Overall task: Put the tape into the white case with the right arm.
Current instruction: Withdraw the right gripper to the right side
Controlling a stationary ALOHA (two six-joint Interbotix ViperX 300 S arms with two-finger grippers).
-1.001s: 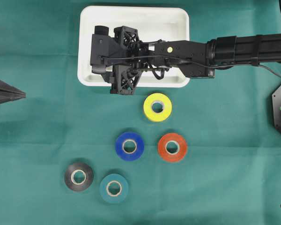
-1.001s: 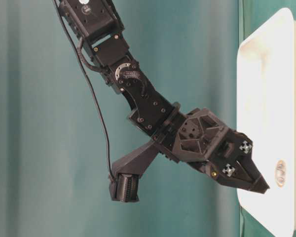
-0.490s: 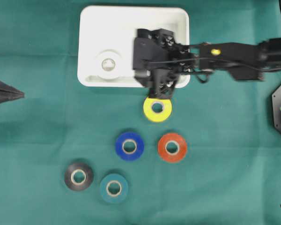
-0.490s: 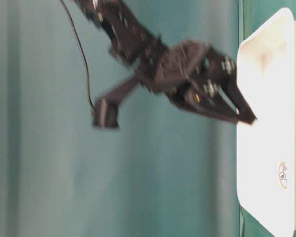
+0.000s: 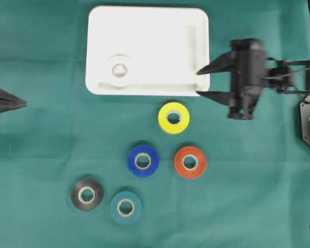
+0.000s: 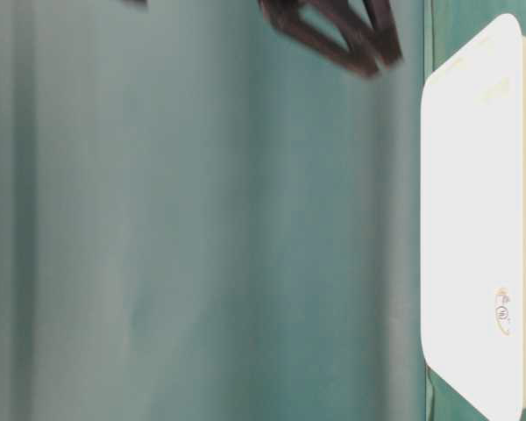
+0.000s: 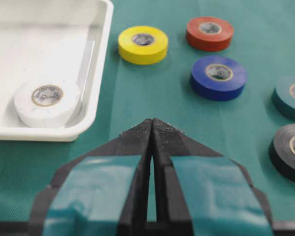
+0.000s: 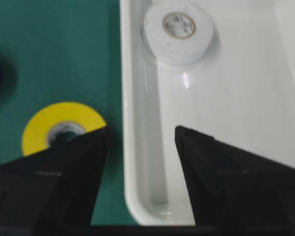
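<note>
Six tape rolls total, one per colour. One white tape roll [image 5: 119, 71] lies flat inside the shallow white rectangular plastic case [image 5: 144, 20], in its lower-left part in the overhead view, near the left wall. Five rolls sit outside the case on the cloth: yellow roll [image 5: 174, 118] just below the case's lower-right corner, not touching it; blue roll [image 5: 143, 161] and red-orange roll [image 5: 190, 162] further below, side by side; black roll [image 5: 87, 195] and teal roll [image 5: 125, 207] furthest from the case, down-left, just beside each other. One case, two arms. Right gripper [image 5: 198, 82], black with two pointed fingers, hovers at the case's right edge, tips pointing at the lower-right corner; jaws spread, nothing between them. Wrist view puts one finger [image 8: 83, 157] over the cloth beside the yellow roll, the other over the case interior, straddling the rim. Left gripper [image 5: 25, 104], black with teal-blue marks, is well left of the case, jaws pressed together, empty. Surface is a green cloth [image 5: 237, 206] covering the table. The table-level view shows only a green backdrop, the case's side and a blurred piece of the right arm at the top.
</note>
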